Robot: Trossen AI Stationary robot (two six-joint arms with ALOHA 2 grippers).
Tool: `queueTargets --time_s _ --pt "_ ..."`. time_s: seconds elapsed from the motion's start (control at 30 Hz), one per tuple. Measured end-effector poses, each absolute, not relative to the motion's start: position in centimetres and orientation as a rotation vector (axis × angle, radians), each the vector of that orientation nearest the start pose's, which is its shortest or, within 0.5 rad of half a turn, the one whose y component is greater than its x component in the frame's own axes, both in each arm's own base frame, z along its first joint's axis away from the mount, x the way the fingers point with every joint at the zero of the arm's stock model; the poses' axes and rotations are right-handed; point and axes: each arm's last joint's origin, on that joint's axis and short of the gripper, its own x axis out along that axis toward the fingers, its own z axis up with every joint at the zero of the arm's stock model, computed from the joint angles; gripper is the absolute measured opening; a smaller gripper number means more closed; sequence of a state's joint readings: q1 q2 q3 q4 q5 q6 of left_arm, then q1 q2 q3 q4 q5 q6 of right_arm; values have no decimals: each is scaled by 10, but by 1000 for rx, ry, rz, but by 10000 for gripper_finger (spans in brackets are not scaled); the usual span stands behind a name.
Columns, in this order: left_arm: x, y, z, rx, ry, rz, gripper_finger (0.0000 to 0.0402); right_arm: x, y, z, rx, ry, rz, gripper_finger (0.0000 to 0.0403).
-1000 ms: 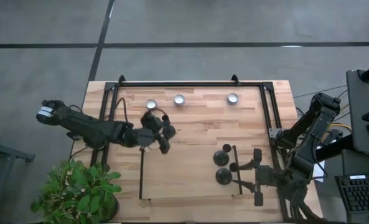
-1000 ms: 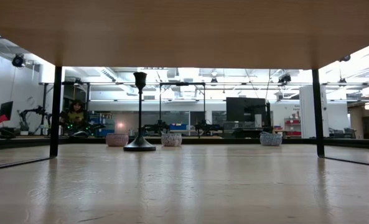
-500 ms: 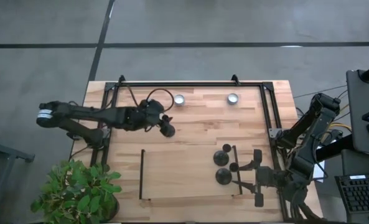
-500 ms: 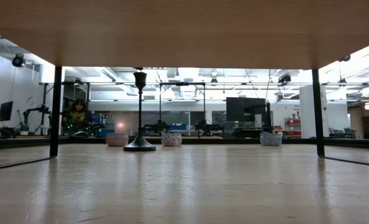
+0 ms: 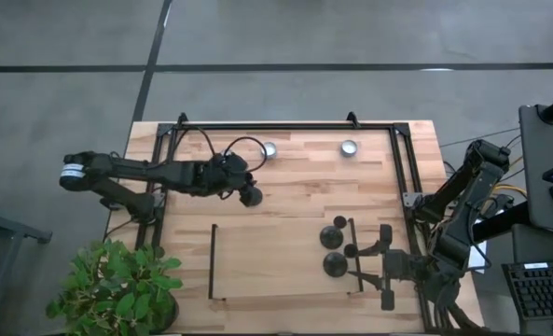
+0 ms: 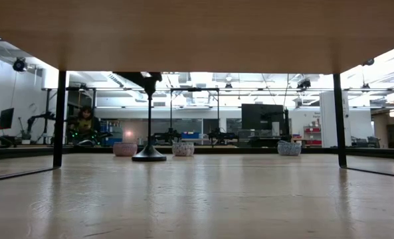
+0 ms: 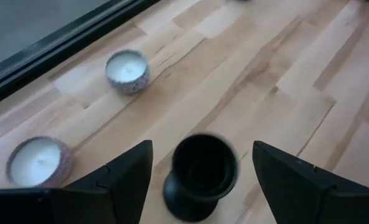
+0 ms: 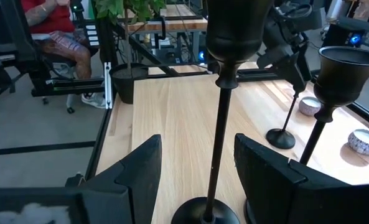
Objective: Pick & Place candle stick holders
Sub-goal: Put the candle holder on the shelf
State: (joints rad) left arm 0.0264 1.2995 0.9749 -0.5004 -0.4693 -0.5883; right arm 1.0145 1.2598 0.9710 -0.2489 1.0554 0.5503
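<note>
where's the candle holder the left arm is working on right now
In the high view the candle holder stands on the table's left half, just below the left tea light. The left gripper hovers over it with open fingers.

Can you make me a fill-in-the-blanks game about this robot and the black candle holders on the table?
1. The left gripper hangs over a black candle stick holder with its fingers ____.
2. Near the right gripper stand ____ more black holders.
3. The little white candles sit along the table's ____ edge in the high view.
4. A green ____ stands off the table's corner, below the left arm in the high view.

Missing words: open; two; top; plant
</note>
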Motion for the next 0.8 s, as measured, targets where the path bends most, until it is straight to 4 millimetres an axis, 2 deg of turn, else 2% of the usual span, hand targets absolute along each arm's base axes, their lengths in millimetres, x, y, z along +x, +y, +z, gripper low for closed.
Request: queueTargets --time_s 0.17,0.67,0.8 --pt "262 22 264 -344 671 735 245 160 209 300 84 252 -112 196" --pt "264 22 264 -346 654 730 143 159 209 298 78 255 -113 196" --pt "266 22 267 -342 640 722 130 159 209 298 78 255 -113 194"
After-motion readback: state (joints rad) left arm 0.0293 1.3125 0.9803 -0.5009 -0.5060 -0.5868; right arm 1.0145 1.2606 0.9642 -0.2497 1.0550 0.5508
